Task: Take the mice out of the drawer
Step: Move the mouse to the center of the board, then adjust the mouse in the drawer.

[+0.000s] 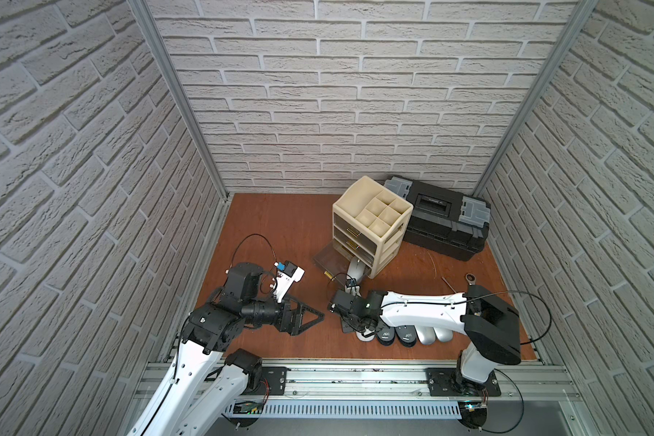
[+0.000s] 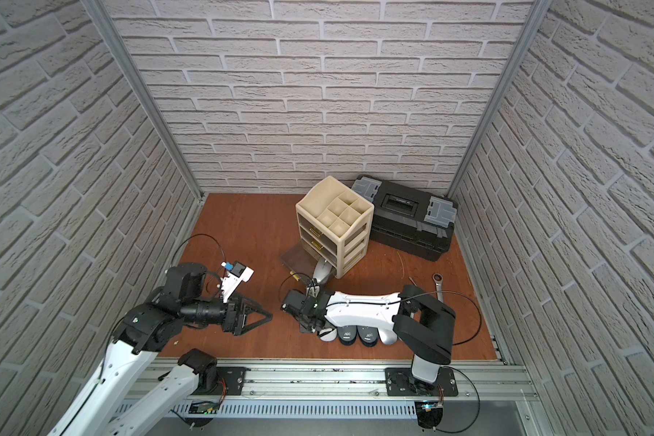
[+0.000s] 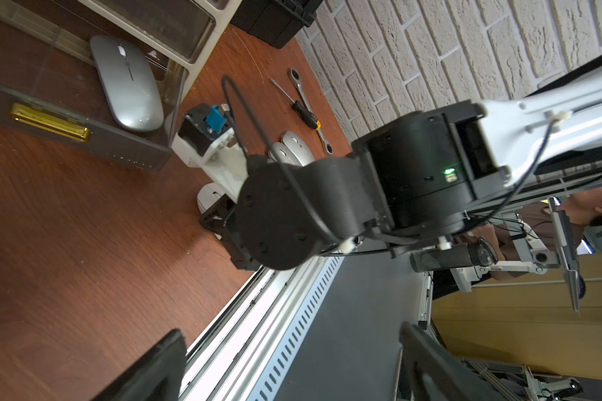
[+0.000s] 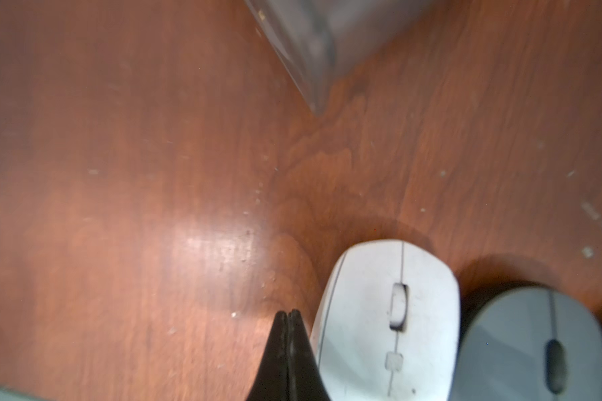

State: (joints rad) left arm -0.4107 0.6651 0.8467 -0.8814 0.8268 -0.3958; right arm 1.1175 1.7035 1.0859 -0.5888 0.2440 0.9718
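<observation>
Mice (image 1: 406, 334): five on table (image 1: 280, 226), one in drawer (image 3: 126, 147); left fingers (image 3: 150, 368) spread, right fingers (image 4: 273, 357) pinched empty.

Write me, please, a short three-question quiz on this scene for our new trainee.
1. True or false: the right pincer is shut on the white mouse.
2. How many mice lie in the open drawer?
3. What lies against the wrench? A) screwdriver B) hammer C) pliers

Key:
1. False: it is shut on nothing, beside the mouse.
2. One, the silver mouse.
3. A
</observation>
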